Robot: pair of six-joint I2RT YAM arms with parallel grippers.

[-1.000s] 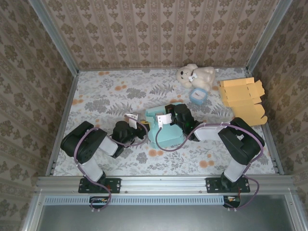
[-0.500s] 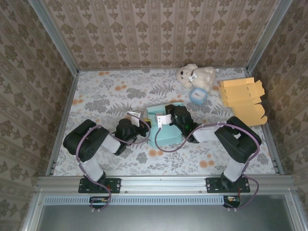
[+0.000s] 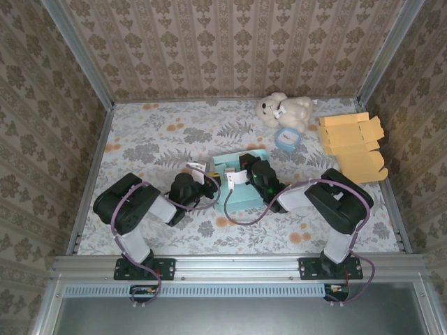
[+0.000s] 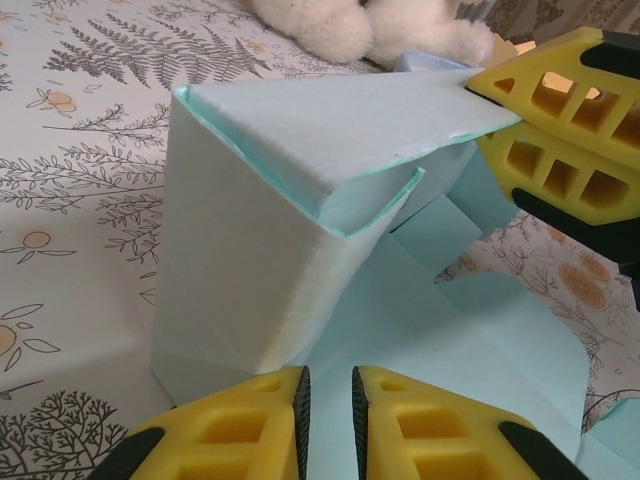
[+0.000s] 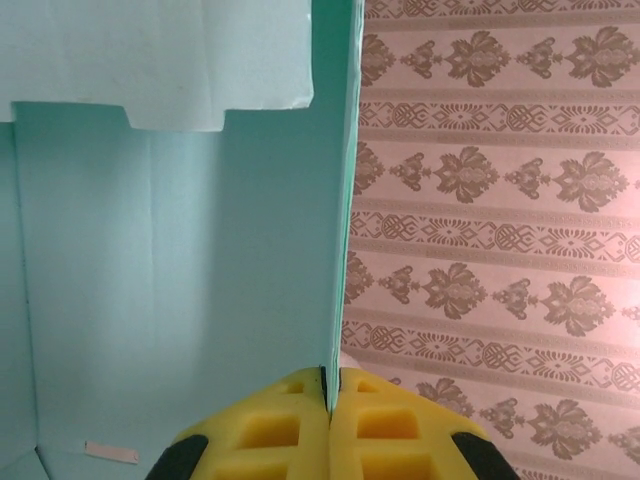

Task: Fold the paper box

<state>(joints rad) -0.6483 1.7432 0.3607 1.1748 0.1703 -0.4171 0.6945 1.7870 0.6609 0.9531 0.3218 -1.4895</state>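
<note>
The teal paper box (image 3: 241, 197) lies partly folded at the table's middle. In the left wrist view one side wall (image 4: 250, 240) stands upright with a flap bent over its top, and the flat base panel (image 4: 460, 330) lies beside it. My left gripper (image 3: 211, 185) sits low at the box's left edge. Its fingers (image 4: 240, 425) are a narrow gap apart over the base panel, with nothing between them. My right gripper (image 3: 244, 165) is shut on the box's raised flap, and its yellow fingers (image 4: 560, 95) pinch the flap's end. The right wrist view shows the thin wall edge (image 5: 345, 200) clamped in that gripper (image 5: 330, 385).
A cream teddy bear (image 3: 283, 109) lies at the back right, with a small blue and white round object (image 3: 286, 138) just in front of it. An unfolded orange cardboard box lies flat at the right edge. Patterned walls close in three sides.
My left gripper has moved only slightly, at the box's left edge. The right arm has drawn in slightly to the left, still holding the flap.
</note>
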